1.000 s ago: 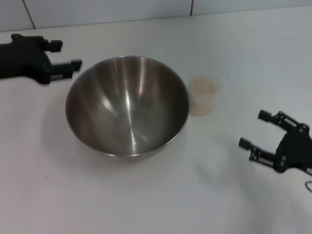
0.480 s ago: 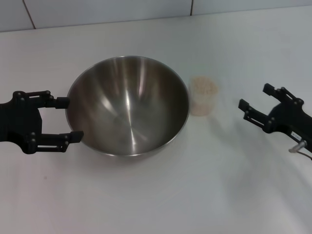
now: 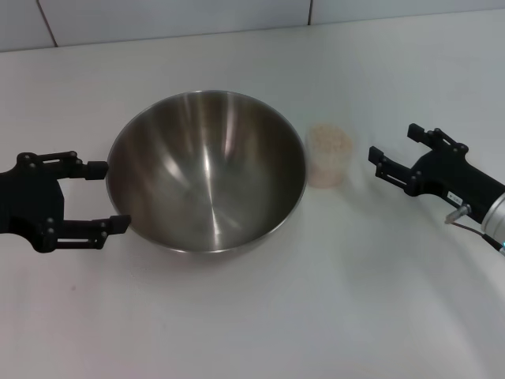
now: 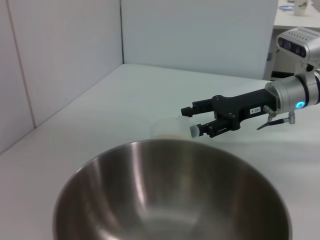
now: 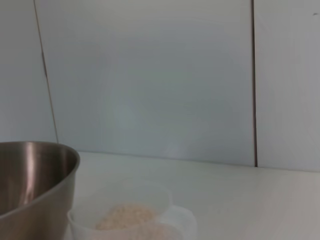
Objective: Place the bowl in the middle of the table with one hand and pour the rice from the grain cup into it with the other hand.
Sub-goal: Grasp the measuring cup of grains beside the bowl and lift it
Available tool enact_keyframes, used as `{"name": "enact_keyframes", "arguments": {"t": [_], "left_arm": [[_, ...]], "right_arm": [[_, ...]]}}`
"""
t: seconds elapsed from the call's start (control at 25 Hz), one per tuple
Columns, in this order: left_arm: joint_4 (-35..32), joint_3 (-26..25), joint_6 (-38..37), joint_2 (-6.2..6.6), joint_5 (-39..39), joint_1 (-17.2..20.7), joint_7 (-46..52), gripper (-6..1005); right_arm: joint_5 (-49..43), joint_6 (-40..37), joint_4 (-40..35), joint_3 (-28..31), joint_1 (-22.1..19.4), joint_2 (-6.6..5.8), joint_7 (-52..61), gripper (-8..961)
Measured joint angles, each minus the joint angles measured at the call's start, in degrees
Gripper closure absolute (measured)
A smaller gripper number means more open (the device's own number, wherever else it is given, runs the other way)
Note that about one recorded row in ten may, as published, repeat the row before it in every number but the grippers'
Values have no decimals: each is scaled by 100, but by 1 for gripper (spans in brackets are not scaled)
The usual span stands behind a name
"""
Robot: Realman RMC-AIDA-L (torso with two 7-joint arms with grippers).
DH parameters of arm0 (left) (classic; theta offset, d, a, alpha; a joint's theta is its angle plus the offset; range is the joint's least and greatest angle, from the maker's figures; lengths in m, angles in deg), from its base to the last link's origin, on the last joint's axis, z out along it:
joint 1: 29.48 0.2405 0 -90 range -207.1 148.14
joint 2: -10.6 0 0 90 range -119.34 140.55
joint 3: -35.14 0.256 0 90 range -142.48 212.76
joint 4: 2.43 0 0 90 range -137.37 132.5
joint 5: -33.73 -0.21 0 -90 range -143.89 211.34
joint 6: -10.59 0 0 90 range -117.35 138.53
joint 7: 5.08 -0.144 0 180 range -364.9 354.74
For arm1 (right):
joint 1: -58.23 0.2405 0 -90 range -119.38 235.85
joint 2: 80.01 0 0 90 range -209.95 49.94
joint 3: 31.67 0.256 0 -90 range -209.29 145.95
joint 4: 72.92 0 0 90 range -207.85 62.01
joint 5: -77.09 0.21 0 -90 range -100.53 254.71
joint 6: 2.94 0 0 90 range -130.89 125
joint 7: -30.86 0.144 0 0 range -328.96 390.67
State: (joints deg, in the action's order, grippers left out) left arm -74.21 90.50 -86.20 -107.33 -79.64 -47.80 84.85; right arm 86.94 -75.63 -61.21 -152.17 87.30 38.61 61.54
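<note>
White table (image 3: 237,316): bowl's (image 3: 207,170) rim sat just ahead of open, empty left gripper (image 3: 101,197) jaws; grain cup (image 3: 328,155) of rice (image 3: 329,140) just ahead of open, empty right gripper (image 3: 392,151).

— Where does the large round shiny stainless-steel bowl (image 3: 207,170) sit?
— Upright and empty on the plain white table (image 3: 252,316).
— And the small translucent plastic grain cup (image 3: 328,155)?
— Upright just beside the bowl's right rim, holding pale off-white rice (image 3: 329,141).

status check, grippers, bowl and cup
Left gripper open at the bowl rim. Right gripper open, beside the grain cup, not touching. Rice in the cup, bowl empty. Nothing in the way.
</note>
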Motion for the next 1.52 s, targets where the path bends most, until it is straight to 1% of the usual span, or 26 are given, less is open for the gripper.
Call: {"name": "enact_keyframes", "arguments": {"t": [0.36,0.76,1.04,1.16,1.36,1.48,1.52], "left_arm": [[6,-151,144,0,-160,-52,51,181],[6,-168,250,-1,-232,-66,77,181],[-26,-177,375,-1,-290,-72,135,181],[-33,-177,380,-1,-308,-84,142,181],[-14,-157,381,-2,-519,-182,214,181],[-7,-147,382,-13,-572,-202,232,181],[-7,-147,382,-13,-572,-202,232,181]], "right_arm": [[0,395,-224,5,150,-12,0,162],[0,726,-433,63,321,-16,-44,165],[0,789,-507,62,338,-21,-48,167],[-1,867,-571,62,313,4,-97,168],[-1,864,-626,142,287,10,-178,370],[-1,859,-668,153,284,17,-263,631],[-1,859,-668,153,284,17,-263,649]]}}
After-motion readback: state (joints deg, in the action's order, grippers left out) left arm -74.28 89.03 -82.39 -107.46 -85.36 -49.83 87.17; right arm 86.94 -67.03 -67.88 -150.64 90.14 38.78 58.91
